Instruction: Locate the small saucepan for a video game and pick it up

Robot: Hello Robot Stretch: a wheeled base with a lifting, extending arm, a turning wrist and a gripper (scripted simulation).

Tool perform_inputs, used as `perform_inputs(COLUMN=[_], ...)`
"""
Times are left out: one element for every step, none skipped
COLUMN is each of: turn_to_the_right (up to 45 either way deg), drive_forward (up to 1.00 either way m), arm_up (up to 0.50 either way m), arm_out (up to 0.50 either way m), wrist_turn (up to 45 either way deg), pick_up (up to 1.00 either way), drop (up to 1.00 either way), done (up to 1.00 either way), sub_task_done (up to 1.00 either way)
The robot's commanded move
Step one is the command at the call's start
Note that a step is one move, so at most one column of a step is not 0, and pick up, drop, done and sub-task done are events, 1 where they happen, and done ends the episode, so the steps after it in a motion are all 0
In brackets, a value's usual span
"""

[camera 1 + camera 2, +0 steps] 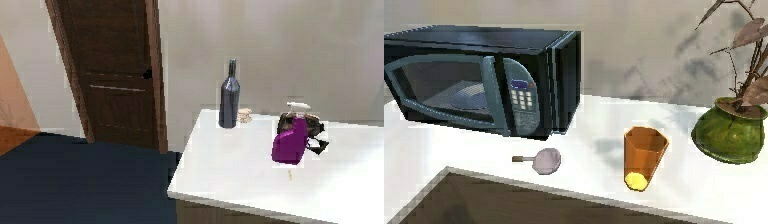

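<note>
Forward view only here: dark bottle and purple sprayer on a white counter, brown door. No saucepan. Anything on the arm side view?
Observer: Yes. A small pan lies on a white counter, its handle pointing to the view's left.
Operator: What's behind it?
Observer: A black microwave, door closed, stands farther up the picture, left of the pan.
Operator: Anything on the other side?
Observer: An orange cup stands right of the pan, apart from it.
</note>
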Motion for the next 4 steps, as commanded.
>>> perform_inputs(turn_to_the_right=[0.0, 0.0, 0.0, 0.0], drive_forward=[0.00, 0.00, 0.00, 0.00], arm_up=[0.38, 0.00, 0.00, 0.00], arm_out=[0.00, 0.14, 0.00, 0.00], wrist_turn=[0.0, 0.0, 45.0, 45.0], pick_up=[0.00, 0.00, 0.00, 0.00], drop=[0.00, 0.00, 0.00, 0.00], done=[0.00, 0.00, 0.00, 0.00], sub_task_done=[0.00, 0.00, 0.00, 0.00])
